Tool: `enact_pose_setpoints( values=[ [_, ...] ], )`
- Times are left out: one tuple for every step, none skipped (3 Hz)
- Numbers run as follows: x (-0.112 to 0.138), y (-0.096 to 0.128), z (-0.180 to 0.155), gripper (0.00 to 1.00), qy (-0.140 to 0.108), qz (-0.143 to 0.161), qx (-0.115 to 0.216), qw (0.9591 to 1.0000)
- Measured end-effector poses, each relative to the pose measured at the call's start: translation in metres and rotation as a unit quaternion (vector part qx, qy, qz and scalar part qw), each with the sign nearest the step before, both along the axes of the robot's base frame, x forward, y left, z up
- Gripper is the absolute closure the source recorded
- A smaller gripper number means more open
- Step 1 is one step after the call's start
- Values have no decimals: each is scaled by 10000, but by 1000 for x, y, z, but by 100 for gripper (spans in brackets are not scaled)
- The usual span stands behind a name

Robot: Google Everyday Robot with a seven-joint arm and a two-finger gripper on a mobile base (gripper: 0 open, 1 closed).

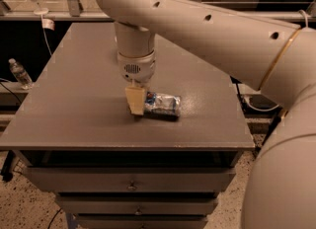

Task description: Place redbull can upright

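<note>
The redbull can lies on its side on the grey table, a little right of the middle, with its long axis running left to right. It is silver and blue and crinkled. My gripper hangs straight down from the cream arm and is at the can's left end, low by the table top. It covers that end of the can, so I cannot tell whether it touches or holds the can.
The large cream arm crosses the upper right of the view. A plastic water bottle stands off the table's left side. Drawers are under the table's front edge. Cables hang at the right.
</note>
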State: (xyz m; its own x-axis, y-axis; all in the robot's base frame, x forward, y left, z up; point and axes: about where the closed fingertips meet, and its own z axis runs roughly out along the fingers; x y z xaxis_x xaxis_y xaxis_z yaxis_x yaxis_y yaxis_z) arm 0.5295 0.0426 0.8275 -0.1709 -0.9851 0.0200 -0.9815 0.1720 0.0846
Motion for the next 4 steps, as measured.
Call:
enact_pose_setpoints(
  values=[
    [0,0,0,100,0,0,1,10000],
    [1,-7,22,100,-151,182,638,9977],
    [6,-29,78,100,-502,384,1903,9797],
    [5,-44,122,100,-660,811,3302,9381]
  ],
)
